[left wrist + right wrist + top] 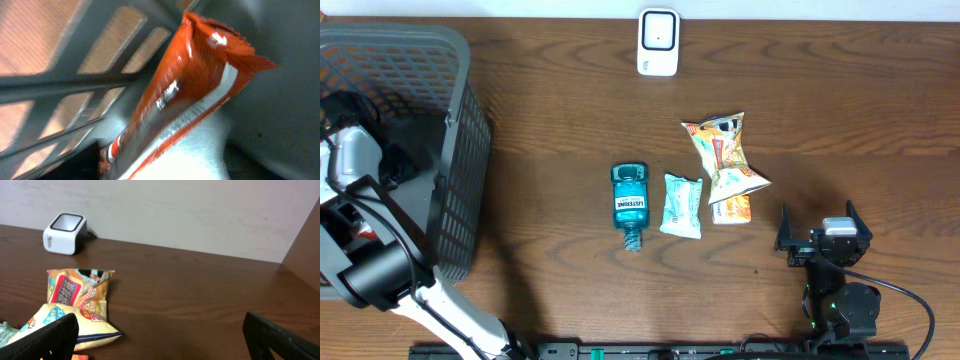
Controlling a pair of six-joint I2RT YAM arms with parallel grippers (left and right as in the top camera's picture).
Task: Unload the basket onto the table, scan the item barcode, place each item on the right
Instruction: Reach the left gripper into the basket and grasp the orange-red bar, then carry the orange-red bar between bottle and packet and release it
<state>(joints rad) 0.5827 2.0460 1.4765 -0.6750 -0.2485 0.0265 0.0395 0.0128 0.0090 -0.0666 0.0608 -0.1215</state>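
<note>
A shiny orange-red packet (185,95) is seen in the grey mesh basket (460,150) at the table's left edge, apparently being picked up. The left gripper (348,150) is apart; the right gripper (820,235) is spread apart. Presentation to the white scanner (658,42) is needed next.

Mouthwash bottle (630,203), teal packet (681,206), snack bags (725,160) in row; grey basket (460,170) apart.

A small white box-shaped scanner (65,233) with a dark top sits far left on the dark brown wooden table (200,295), near the pale wall (175,210). Nearer, at the left, lie crinkled orange and yellow snack bags (75,300). The right gripper (161,325) holds nothing, its black fingers (47,342) wide apart.
</note>
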